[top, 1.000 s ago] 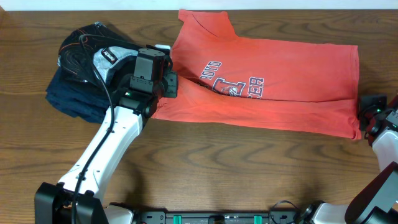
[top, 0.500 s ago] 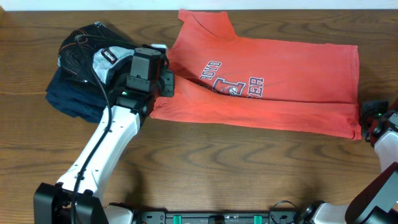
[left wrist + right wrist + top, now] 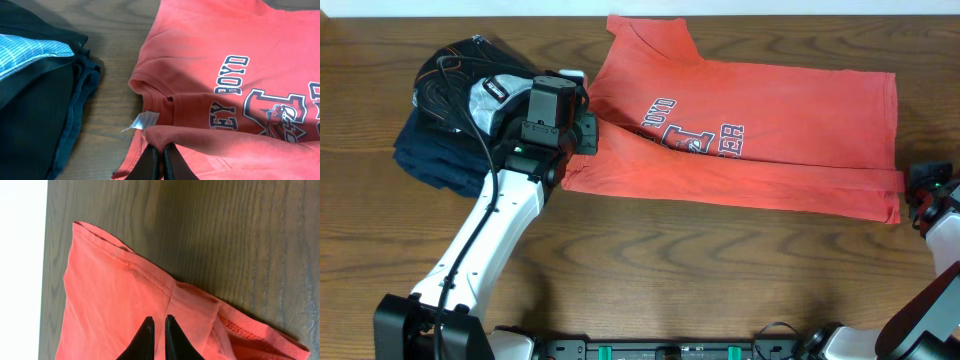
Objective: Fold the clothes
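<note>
Here the T-shirt (image 3: 800, 150) stretches side to side, collar leftward.

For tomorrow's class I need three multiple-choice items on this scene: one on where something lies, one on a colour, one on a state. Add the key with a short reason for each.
1. Where does the dark folded pile lie?
A. on top of the T-shirt
B. beside the T-shirt's collar end
C. at the T-shirt's hem end

2. What colour is the T-shirt?
A. green
B. white
C. coral-red

3. How is the left gripper?
A. shut on a fold of the T-shirt
B. wide open, holding nothing
C. shut on the dark folded pile

Key:
1 B: the overhead view shows the pile next to the collar end.
2 C: every view shows coral-red cloth.
3 A: the left wrist view shows its fingers together with a fold pinched at their tips.
</note>
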Robot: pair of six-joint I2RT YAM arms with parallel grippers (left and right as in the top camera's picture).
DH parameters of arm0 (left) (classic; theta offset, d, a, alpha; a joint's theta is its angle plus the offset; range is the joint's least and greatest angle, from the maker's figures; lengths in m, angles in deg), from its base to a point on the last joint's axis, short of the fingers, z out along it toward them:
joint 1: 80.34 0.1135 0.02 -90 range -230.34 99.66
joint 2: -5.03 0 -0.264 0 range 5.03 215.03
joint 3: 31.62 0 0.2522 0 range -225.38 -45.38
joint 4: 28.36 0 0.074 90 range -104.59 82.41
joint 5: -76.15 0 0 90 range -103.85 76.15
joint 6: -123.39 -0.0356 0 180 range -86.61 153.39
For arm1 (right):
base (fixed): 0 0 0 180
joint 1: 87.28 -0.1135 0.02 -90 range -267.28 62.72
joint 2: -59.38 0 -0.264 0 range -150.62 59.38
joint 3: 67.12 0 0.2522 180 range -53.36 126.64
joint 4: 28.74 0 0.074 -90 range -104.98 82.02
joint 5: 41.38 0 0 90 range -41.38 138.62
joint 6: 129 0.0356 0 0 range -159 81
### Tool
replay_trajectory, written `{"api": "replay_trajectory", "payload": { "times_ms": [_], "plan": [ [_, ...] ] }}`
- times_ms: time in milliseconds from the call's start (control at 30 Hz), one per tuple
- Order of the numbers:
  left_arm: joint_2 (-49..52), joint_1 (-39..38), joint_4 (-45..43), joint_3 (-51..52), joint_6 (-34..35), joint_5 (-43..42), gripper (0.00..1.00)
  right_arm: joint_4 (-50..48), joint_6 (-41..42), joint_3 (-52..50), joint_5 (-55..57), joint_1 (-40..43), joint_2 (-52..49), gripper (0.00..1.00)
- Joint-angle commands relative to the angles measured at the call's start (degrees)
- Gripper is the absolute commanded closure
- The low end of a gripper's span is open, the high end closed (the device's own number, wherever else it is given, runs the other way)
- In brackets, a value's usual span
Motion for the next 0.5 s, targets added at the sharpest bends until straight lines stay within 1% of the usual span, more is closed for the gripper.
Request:
{"api": "replay_trajectory", "payload": {
  "times_ms": [0,100,167,200,233,300,367,433,467],
  "plan": [
    [0.42,0.26,-0.96,-1.36,-0.94,2.01,0.94,-0.07,-1.31,0.98,-0.55,0.61,-0.39,0.93],
    [0.68,0.26,-1.75,-1.36,-0.94,2.01,0.94,-0.09,-1.31,0.98,-0.59,0.61,-0.39,0.91],
    [0.70,0.26,-1.81,-1.36,-0.96,2.01,0.94,-0.26,-2.54,0.98,-1.81,0.61,-0.39,0.74],
    [0.70,0.26,-1.81,-1.36,-0.96,2.01,0.94,-0.79,-4.66,0.98,-3.61,0.61,-0.37,0.69],
    [0.70,0.26,-1.79,-1.36,-0.96,2.01,0.94,-1.42,-7.15,0.98,-5.55,0.63,-0.37,0.66],
    [0.70,0.26,-1.79,-1.36,-0.96,1.99,0.94,-1.01,-13.05,1.25,-10.14,0.61,-0.35,0.63],
    [0.70,0.26,-1.79,-1.36,-0.96,1.95,0.94,1.40,-15.12,1.51,-11.06,0.61,-0.35,0.57],
    [0.70,0.26,-1.79,-1.36,-0.98,1.97,0.93,4.39,-16.41,1.60,-11.74,0.61,-0.35,0.56],
    [0.70,0.26,-1.77,-1.36,-0.98,1.97,0.90,5.79,-17.75,1.57,-12.70,0.61,-0.35,0.56]
  ]
}}
